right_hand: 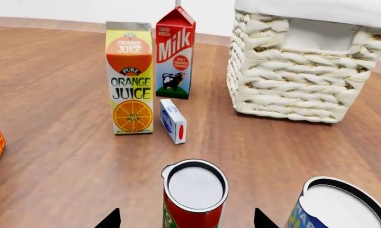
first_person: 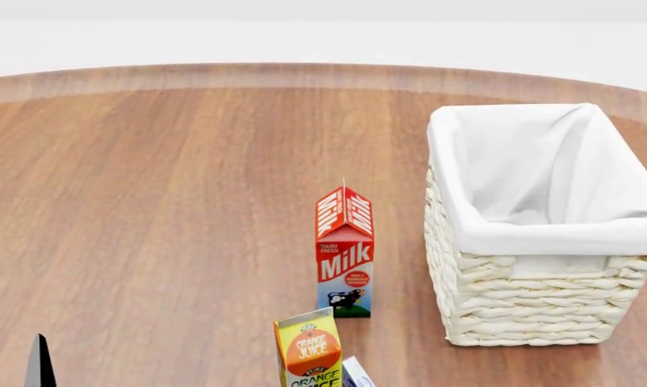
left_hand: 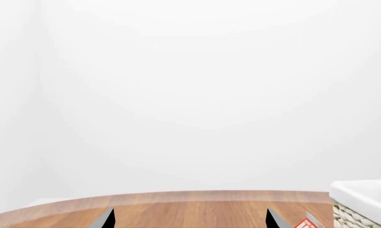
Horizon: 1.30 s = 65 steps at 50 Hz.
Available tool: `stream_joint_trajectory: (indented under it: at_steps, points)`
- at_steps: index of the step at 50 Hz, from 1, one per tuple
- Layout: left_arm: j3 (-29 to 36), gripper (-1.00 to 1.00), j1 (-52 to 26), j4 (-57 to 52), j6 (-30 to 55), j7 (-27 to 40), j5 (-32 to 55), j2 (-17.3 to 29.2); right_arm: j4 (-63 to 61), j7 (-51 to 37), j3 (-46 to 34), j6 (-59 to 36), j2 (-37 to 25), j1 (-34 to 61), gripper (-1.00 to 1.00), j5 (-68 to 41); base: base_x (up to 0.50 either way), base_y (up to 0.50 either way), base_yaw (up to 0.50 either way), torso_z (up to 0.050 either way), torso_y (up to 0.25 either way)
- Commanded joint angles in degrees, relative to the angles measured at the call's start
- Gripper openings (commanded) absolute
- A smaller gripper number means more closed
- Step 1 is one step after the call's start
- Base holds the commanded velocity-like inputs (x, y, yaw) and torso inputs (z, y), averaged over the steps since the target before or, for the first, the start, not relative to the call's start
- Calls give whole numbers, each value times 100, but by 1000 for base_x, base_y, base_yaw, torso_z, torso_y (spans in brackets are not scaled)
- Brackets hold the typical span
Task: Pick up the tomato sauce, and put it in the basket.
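Very little of the robot shows. In the left wrist view, two dark fingertips poke in at the frame edge: black, wedge-shaped, each with a lighter grey face on one side. The right wrist view shows two smaller tips, plain black triangles with sharp points. In the head view a single narrow finger rises at the frame's lower left corner, a slim spike, black on one side and grey on the other. No cables, screws or markings can be made out on any of them.

tomato sauce base cropped, blue-and-yellow can half cropped, both pincers mostly out of frame
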<state>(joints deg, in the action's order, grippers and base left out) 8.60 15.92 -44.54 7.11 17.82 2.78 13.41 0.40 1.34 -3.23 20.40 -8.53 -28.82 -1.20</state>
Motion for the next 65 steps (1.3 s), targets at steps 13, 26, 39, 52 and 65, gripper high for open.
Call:
stream_joint_trajectory:
  at_steps: [13, 26, 39, 52, 65]
  points:
    - [37, 100, -21, -3, 28, 80, 62, 71, 694, -137, -104, -377, 30, 861, 100, -140, 0, 0, 0, 0, 0]
    - [65, 100, -27, -3, 29, 118, 78, 105, 983, -113, -234, -407, 33, 1082, 100, -212, 0, 0, 0, 0, 0]
    - [101, 100, -30, -7, 34, 152, 91, 148, 932, -123, -284, -352, 4, 1037, -100, -340, 0, 0, 0, 0, 0]
    - [122, 100, -36, 1, 32, 195, 106, 181, -1173, -435, 50, -783, -270, 616, -100, -571, 0, 0, 0, 0, 1]
    - [86, 100, -60, 1, 41, 229, 192, 224, -3265, -795, 447, -1728, -582, 1012, -100, -897, 0, 0, 0, 0, 0]
